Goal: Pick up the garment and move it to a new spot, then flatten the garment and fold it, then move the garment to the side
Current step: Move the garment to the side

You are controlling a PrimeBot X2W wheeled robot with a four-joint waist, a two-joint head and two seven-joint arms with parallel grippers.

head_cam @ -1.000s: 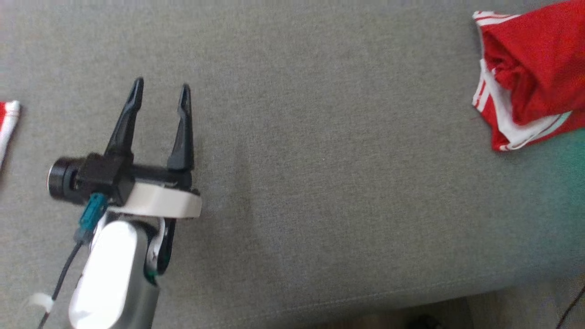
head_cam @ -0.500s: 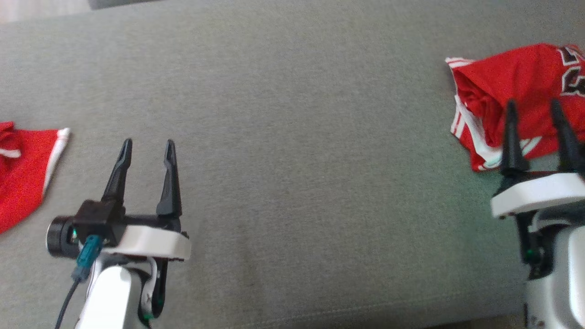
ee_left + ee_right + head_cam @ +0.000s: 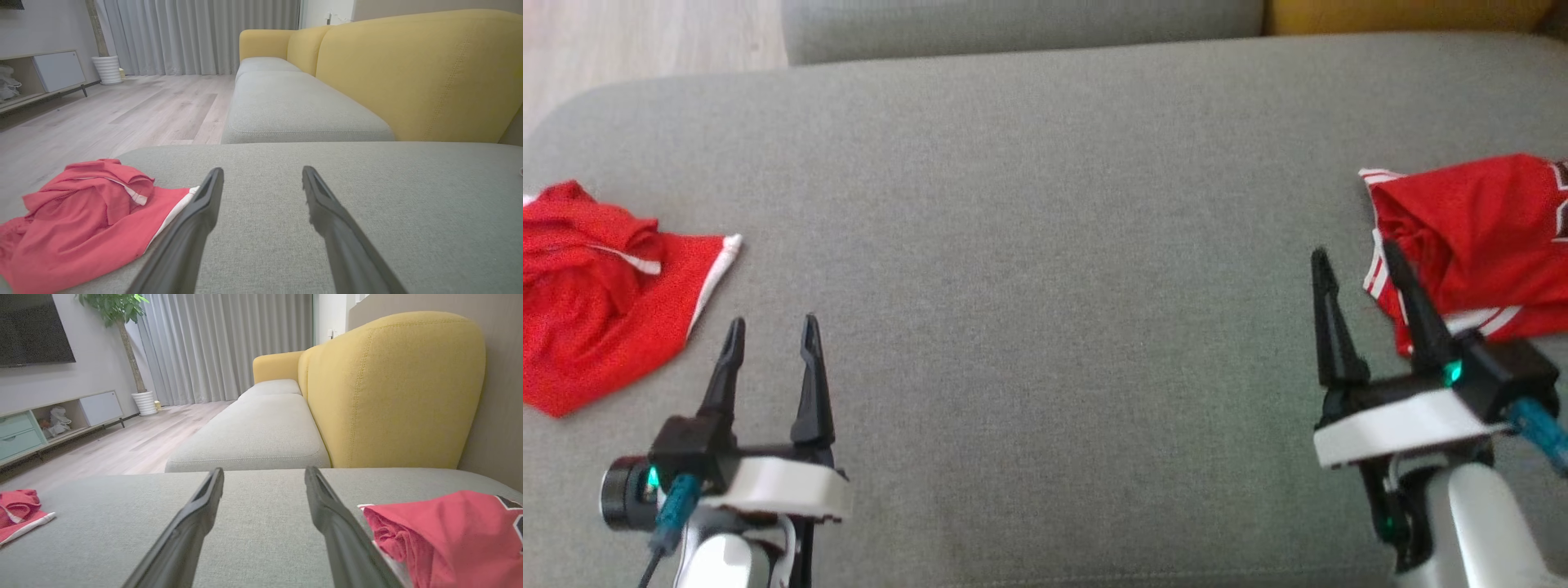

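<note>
Two red garments are seen on the grey seat cushion (image 3: 1045,245), well apart from each other. At the left end a crumpled red garment (image 3: 596,310) with white trim is spread loosely and is bunched up at its far side. At the right end a red jersey (image 3: 1478,220) with white stripes and dark lettering is laid in a compact, folded bundle.

The left gripper (image 3: 772,322) is held at the near left, just right of the crumpled garment and apart from it. Its jaws are spread wide, with nothing between them. The right gripper (image 3: 1354,251) is held at the near right, beside the jersey's near left corner. Its jaws are likewise spread wide and nothing is held; whether its right finger touches the cloth cannot be told.

The pick-up step is judged to be in hand. The jersey appears already folded and set aside, so the crumpled garment is taken as the one to be handled. For the next move, the left gripper would need to be swung left and lowered onto a raised fold. The jaws would then be closed on it, so that the cloth can be carried toward the middle of the cushion.
</note>
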